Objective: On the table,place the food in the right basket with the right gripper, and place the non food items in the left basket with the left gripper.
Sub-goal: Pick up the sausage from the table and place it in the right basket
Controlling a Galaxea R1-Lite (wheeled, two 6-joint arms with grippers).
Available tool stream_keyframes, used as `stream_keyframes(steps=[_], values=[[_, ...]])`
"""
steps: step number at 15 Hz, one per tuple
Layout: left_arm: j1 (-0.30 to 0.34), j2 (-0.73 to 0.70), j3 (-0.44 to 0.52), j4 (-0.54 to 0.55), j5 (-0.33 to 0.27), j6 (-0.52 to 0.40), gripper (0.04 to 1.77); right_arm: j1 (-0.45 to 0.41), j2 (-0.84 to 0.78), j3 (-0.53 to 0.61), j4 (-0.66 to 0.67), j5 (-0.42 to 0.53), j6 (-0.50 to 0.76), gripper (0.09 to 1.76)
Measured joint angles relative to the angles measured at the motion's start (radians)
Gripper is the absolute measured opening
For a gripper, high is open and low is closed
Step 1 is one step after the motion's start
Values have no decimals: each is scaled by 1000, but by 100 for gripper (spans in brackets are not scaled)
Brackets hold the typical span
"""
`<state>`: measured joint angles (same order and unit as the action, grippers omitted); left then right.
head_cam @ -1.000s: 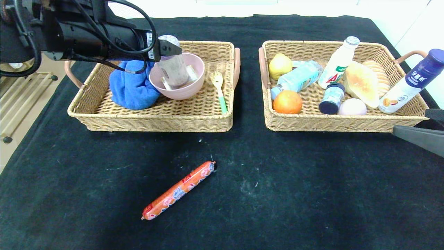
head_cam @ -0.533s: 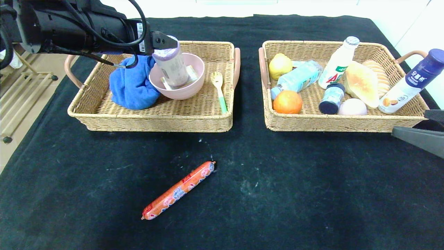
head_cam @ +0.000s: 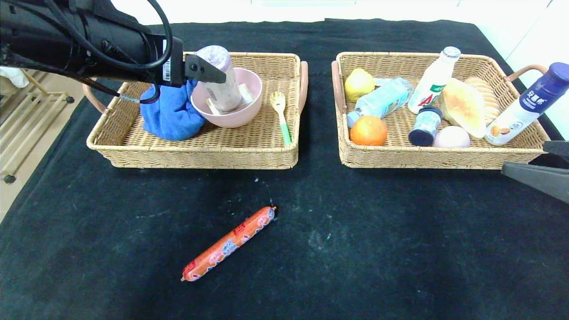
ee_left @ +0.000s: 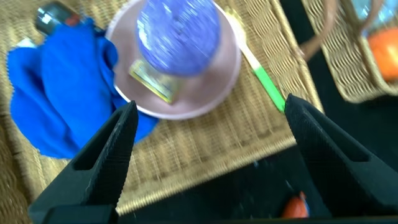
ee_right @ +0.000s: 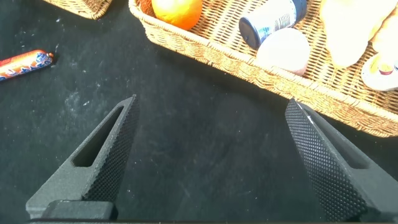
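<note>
Black cloth covers the table (head_cam: 400, 249), and on it the only loose item is the sausage (head_cam: 229, 243), lying near the front, left of centre, well apart from both baskets. Its long axis runs diagonally, the near end pointing left and the far end pointing right. It is food, so it falls to the right gripper (ee_right: 211, 158), which hangs low at the right edge of the table, just in front of the right basket's near corner, jaws spread wide with nothing between them. From there the sausage lies well to the left and a little nearer; the wrist view catches just its end at the edge. The left gripper (ee_left: 208, 146) is arguably no farther off, but the task gives food to the right arm, so I judge the next move to be a long leftward reach with the jaws turned across that diagonal.

Wicker, the right basket (head_cam: 435, 160) holds a white drink bottle (head_cam: 434, 80) standing at the far side, a tall blue-capped bottle (head_cam: 526, 104) leaning on the right rim, a water bottle (head_cam: 382, 101) lying down, bread (head_cam: 462, 106), an orange (head_cam: 368, 130), a yellow fruit (head_cam: 359, 83), a small dark-capped jar (head_cam: 425, 126) and a pale round item (head_cam: 451, 137).

Left basket (head_cam: 200, 155): a blue cloth (head_cam: 171, 113), a pink bowl (head_cam: 242, 113) with a purple-topped canister (head_cam: 218, 84) standing in it, and a green-handled fork (head_cam: 281, 116). The left gripper hovers over the bowl, jaws wide apart and clear of the canister.
</note>
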<state>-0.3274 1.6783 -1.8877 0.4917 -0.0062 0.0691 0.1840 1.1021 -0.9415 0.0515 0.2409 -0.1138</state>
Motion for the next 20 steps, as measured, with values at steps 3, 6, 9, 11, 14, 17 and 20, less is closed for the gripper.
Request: stream_keyframes(steps=[3, 6, 9, 11, 14, 17, 20], values=[[-19, -32, 3, 107, 0, 12, 170, 0, 0, 1, 0, 0, 0, 171], [-28, -56, 36, 130, -1, 34, 171, 0, 0, 1, 0, 1, 0, 171], [-48, -86, 104, 134, -1, 82, 171, 0, 0, 1, 0, 1, 0, 171], [-70, -104, 149, 133, 0, 101, 171, 0, 0, 1, 0, 1, 0, 171], [-111, -126, 202, 134, 1, 105, 171, 0, 1, 2, 0, 1, 0, 171], [-154, -139, 244, 133, 12, 105, 171, 0, 3, 3, 0, 1, 0, 171], [-198, -149, 289, 133, 45, 107, 172, 1, 3, 3, 0, 1, 0, 171]])
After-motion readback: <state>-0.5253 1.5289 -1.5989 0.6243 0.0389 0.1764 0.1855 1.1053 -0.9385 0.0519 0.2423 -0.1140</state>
